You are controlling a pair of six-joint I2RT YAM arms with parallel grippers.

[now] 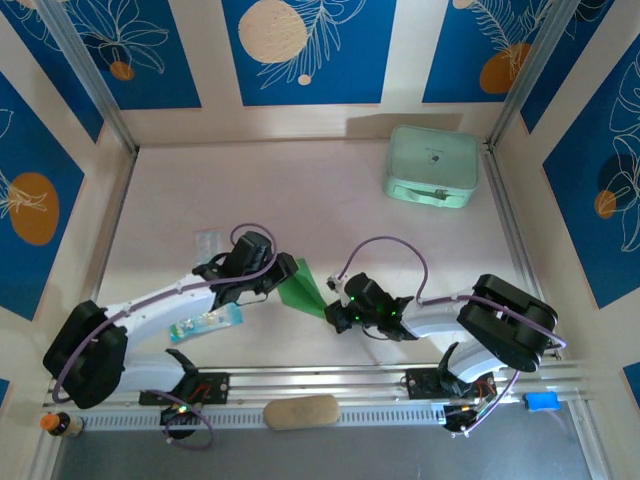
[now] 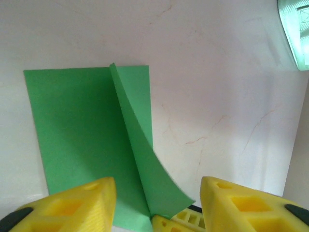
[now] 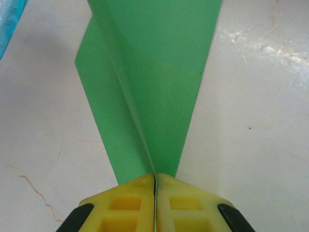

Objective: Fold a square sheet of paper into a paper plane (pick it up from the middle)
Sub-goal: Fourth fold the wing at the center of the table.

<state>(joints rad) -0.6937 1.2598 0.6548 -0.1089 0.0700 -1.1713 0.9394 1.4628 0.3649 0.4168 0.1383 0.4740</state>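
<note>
One mint case at far right of table, shut, contents hidden; mark on lid too small to read. One clear packet with blue print at near left, beside left arm; writing unreadable. One green paper sheet at table centre between two grippers, one flap creased and standing up. Right gripper fingers pressed together, pinching sheet's creased end. Left gripper fingers parted, hovering above sheet, not clamped on it.
</note>
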